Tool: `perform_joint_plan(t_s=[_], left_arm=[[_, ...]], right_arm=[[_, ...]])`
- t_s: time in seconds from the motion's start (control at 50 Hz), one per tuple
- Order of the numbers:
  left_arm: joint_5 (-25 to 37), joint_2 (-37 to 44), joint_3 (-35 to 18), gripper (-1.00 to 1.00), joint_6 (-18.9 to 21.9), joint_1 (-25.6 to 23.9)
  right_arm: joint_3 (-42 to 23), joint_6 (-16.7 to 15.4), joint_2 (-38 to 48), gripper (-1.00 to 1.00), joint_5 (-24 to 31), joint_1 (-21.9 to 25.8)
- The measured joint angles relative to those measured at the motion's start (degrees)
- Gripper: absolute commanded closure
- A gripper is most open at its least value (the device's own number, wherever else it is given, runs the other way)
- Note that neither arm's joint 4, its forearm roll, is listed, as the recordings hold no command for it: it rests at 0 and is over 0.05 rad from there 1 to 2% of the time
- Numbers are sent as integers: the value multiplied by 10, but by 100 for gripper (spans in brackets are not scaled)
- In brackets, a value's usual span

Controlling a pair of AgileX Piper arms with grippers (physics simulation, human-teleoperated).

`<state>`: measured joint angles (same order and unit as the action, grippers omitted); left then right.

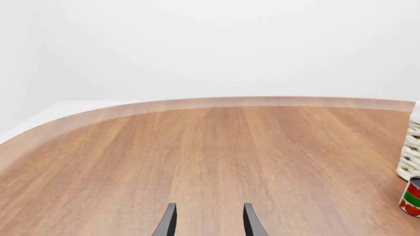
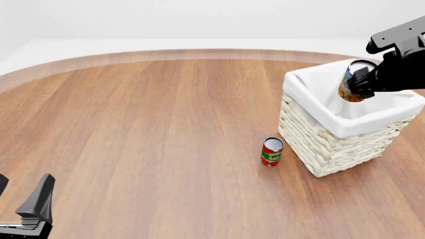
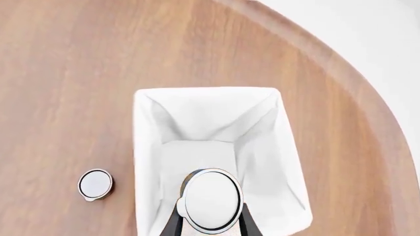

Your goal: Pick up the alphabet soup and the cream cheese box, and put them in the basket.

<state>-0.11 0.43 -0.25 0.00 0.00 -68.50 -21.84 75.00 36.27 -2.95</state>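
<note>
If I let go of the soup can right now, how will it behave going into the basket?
The alphabet soup hangs tilted in the right gripper over the basket, so it would probably land on its side. Being a rigid cylinder, it may roll briefly. The cloth-lined walls look high enough to contain it.

The right hand [image 2: 359,82] held the alphabet soup [image 2: 353,80] above the basket [image 2: 332,144]; a second can [image 2: 271,151] stood on the worktop [image 2: 146,129] just left of the basket, below that hand.

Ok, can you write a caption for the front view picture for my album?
Right gripper holds the soup can over the basket; a red-and-green can stands beside it.
</note>
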Motion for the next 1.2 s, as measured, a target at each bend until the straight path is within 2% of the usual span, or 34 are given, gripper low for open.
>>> perform_joint_plan(t_s=[0.46,1.2], left_arm=[[0,0,0,-100,0,0],[0,0,0,-100,0,0]], right_arm=[[4,-9,57,100,-40,-11],[12,-3,112,100,-82,-16]])
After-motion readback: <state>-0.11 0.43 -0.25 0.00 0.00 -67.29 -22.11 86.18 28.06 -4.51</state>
